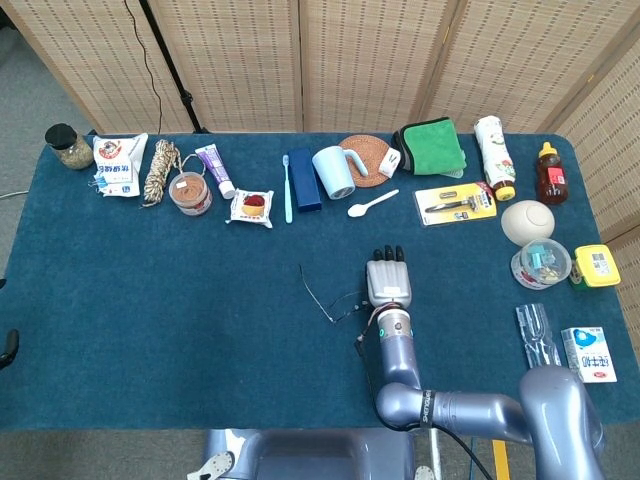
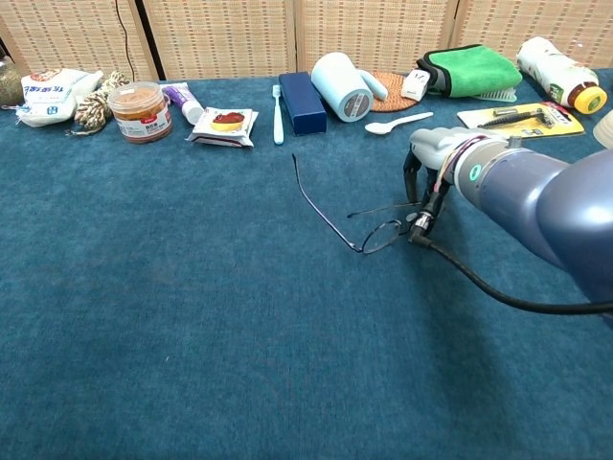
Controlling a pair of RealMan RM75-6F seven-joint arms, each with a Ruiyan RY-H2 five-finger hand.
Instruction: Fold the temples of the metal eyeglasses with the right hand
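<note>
— Where are the glasses [image 2: 369, 233]?
— Mid-bench [image 2: 192, 335], on the blue cloth, in front of the mug [image 2: 342, 86] and spoon [image 2: 397, 122]. Lenses down near the right robot hand [image 2: 428, 172]; one temple sticking up and away to the left, the other lying across toward the hand.

— And that hand?
— Palm down, fingers [image 1: 386, 259] pointing at the far row of things in the head view. Fingertips curled down right at the lens end of the frame. Cannot tell whether gripping it or just touching.

— Left robot hand?
— Only its black fingertips seen, at the left edge of the head view.

— Anything close by?
— Toothbrush [image 2: 278, 113] and blue case [image 2: 303, 102] further back, well apart from the glasses.
</note>
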